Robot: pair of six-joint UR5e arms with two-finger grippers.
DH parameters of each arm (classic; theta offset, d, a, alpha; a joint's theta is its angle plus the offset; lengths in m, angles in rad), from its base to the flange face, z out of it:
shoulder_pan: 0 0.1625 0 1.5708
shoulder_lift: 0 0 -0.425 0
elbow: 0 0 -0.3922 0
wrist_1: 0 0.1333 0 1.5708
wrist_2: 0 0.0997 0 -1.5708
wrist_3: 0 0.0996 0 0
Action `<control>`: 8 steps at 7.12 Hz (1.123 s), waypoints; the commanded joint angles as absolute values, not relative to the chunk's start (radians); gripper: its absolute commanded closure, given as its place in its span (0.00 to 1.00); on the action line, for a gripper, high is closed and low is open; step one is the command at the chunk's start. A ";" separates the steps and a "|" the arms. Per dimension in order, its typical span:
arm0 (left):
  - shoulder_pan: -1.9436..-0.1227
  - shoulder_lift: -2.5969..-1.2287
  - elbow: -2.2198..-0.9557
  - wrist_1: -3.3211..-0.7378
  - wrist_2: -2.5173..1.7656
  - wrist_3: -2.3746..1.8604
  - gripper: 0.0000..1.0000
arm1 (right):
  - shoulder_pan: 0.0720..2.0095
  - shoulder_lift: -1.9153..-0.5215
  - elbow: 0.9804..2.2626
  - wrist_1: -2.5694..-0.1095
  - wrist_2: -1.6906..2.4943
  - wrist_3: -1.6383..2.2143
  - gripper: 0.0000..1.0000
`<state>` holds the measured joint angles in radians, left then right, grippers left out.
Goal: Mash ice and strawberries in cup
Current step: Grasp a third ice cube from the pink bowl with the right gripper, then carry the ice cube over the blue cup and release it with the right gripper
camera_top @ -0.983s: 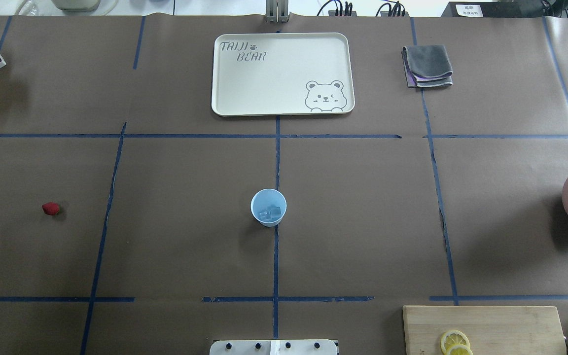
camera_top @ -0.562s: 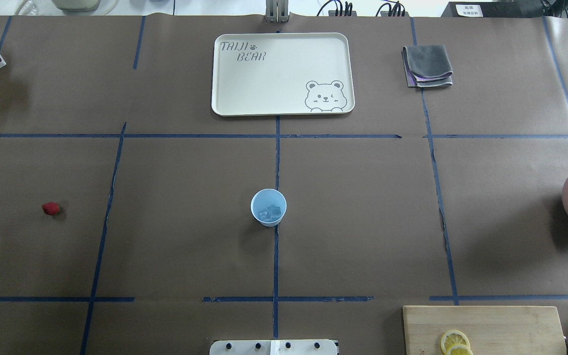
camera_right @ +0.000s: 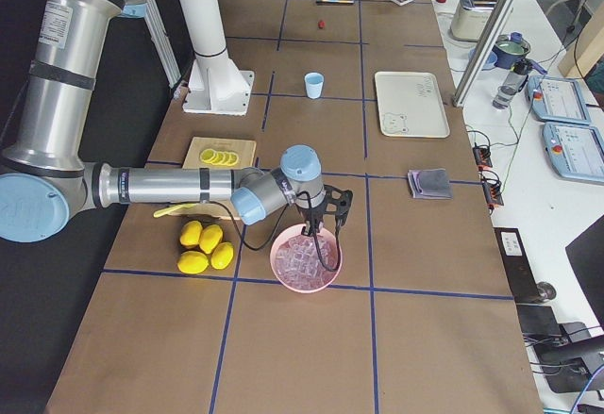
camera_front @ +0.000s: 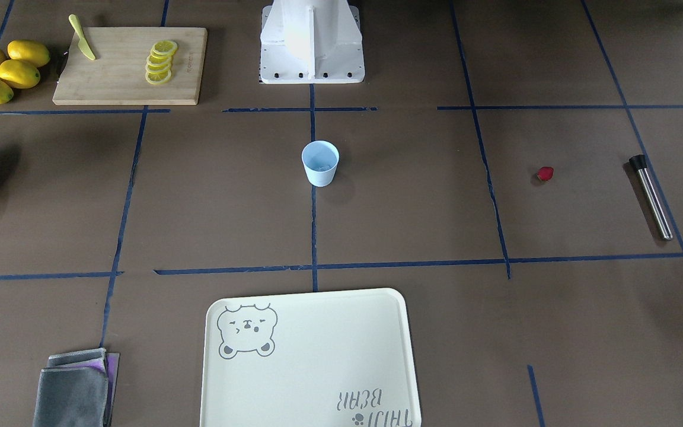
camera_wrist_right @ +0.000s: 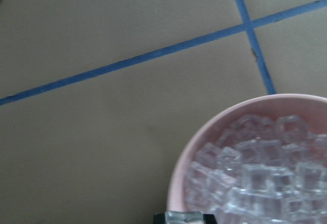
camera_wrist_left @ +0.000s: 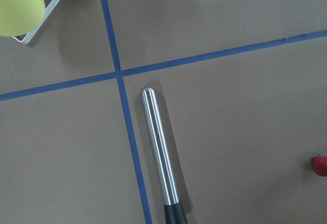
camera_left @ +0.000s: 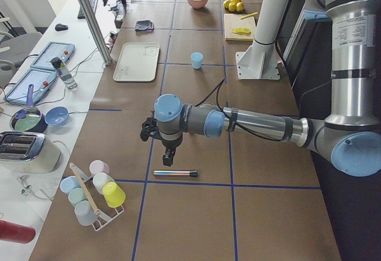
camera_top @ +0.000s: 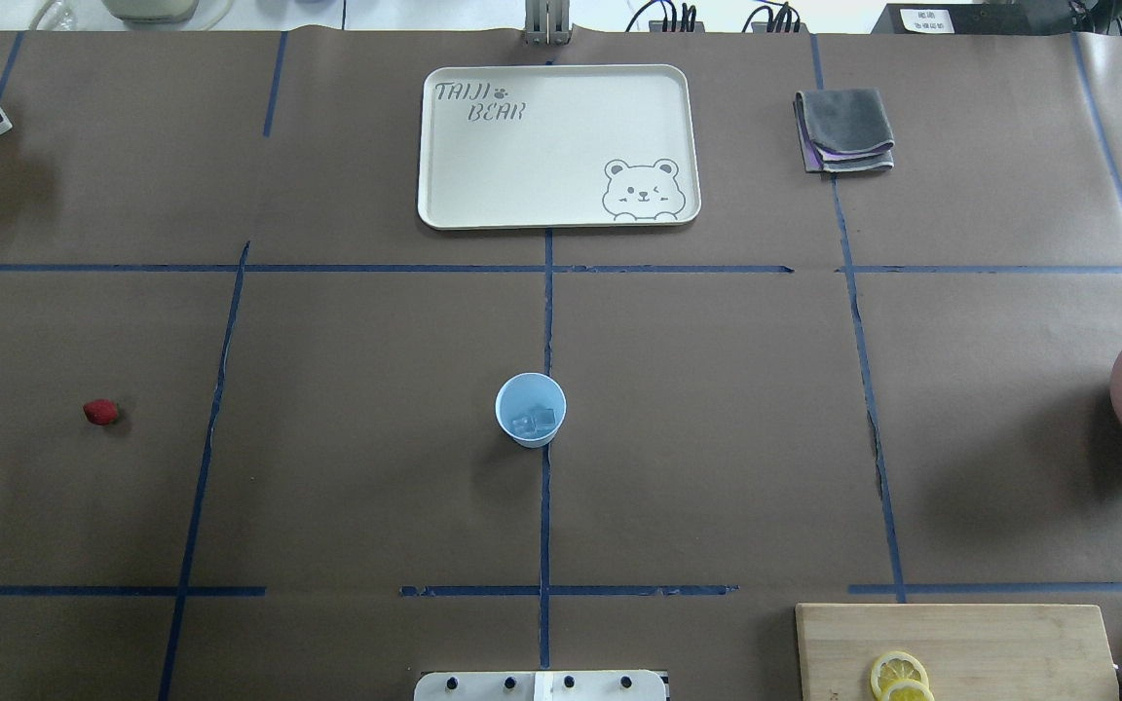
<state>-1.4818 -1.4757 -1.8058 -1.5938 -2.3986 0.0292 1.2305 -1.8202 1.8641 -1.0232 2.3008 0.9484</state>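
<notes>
Barely begun: the small pale-blue tapered cup (camera_top: 530, 409) mid-table holds some translucent ice lumps (camera_top: 534, 422), the dark-red strawberry piece (camera_top: 100, 412) lies well left of it, nothing looks mashed, and whether the left gripper (camera_left: 169, 156) is clenched cannot be told, while the right gripper (camera_right: 323, 228) is partly closed, most likely on something.

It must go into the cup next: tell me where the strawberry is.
In the overhead view the strawberry lies far left of the cup, on the robot's left side, near the steel rod.

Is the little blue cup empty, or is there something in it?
Not empty. The cup holds a few ice lumps at its bottom. The strawberry is not in it; it lies apart on the table.
</notes>
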 commanded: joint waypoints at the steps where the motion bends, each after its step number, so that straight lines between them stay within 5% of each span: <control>1: -1.482 -1.476 -1.806 -1.592 -2.401 0.029 0.00 | 1.114 -1.674 1.985 -1.020 2.362 1.314 0.99; 4: -1.482 -1.474 -1.792 -1.592 -2.401 0.031 0.00 | 0.816 -1.297 1.968 -1.034 2.263 1.786 0.98; 8: -1.482 -1.474 -1.793 -1.592 -2.402 0.031 0.00 | 0.456 -0.938 1.742 -1.080 1.809 1.983 0.96</control>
